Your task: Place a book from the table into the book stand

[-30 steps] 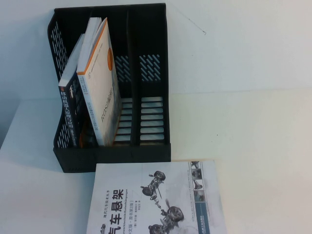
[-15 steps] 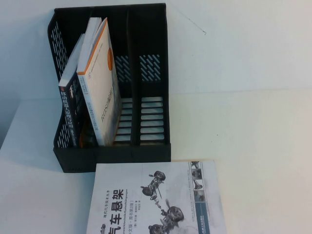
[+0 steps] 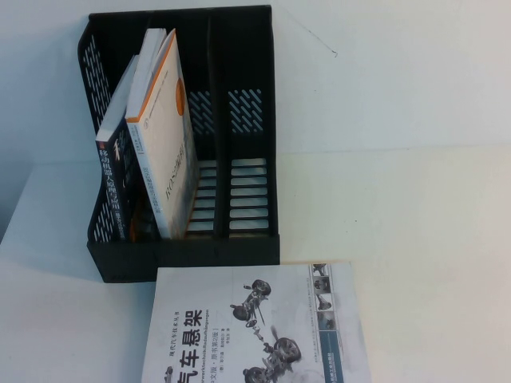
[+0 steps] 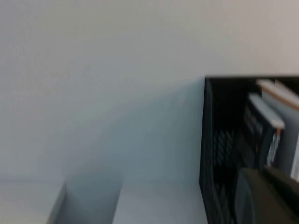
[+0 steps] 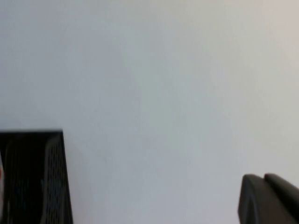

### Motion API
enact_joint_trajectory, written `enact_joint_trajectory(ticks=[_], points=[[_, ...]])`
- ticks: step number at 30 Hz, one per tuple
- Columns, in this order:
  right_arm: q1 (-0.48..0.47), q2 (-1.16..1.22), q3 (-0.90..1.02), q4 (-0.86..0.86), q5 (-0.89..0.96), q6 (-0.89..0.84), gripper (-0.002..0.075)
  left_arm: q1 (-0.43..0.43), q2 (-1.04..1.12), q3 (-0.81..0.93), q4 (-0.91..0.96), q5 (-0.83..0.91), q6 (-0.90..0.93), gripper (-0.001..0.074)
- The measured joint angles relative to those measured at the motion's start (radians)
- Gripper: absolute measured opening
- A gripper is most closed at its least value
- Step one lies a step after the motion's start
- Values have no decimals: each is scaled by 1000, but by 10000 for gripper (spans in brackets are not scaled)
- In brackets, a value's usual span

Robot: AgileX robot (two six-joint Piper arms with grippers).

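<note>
The book [image 3: 255, 327], pale with a big black title and grey car-part pictures, lies flat on the white table [image 3: 399, 215] just in front of the black book stand [image 3: 239, 247]; its near end runs out of the high view. Neither arm shows in the high view. In the left wrist view my left gripper [image 4: 262, 171] is shut and empty, held beside the book stand's [image 4: 219, 140] slotted side wall. My right gripper [image 5: 264, 177] is shut too, tips together, in front of a bare wall, with the book stand's [image 5: 32, 177] corner off to one side.
Two books lean to the left inside the stand: a half dark, half white one [image 3: 116, 171] and an orange-edged white one [image 3: 164, 136]. The stand's right compartment [image 3: 249, 191] holds nothing. A pale wall rises behind the table.
</note>
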Motion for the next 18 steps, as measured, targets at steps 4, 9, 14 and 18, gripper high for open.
enact_joint_trajectory(ticks=[4, 9, 14, 18], points=[[0, 135, -140, 29, 297, 0, 8, 0, 155, -39, -13, 198, 2, -3], [0, 341, -213, 163, 480, -7, 8, 0, 410, -55, -133, 356, 26, -3], [0, 558, -215, 309, 540, -121, 8, 0, 602, -123, -256, 415, 169, -3], [0, 756, -215, 466, 530, -267, 8, 0, 735, -175, -305, 463, 214, -3]])
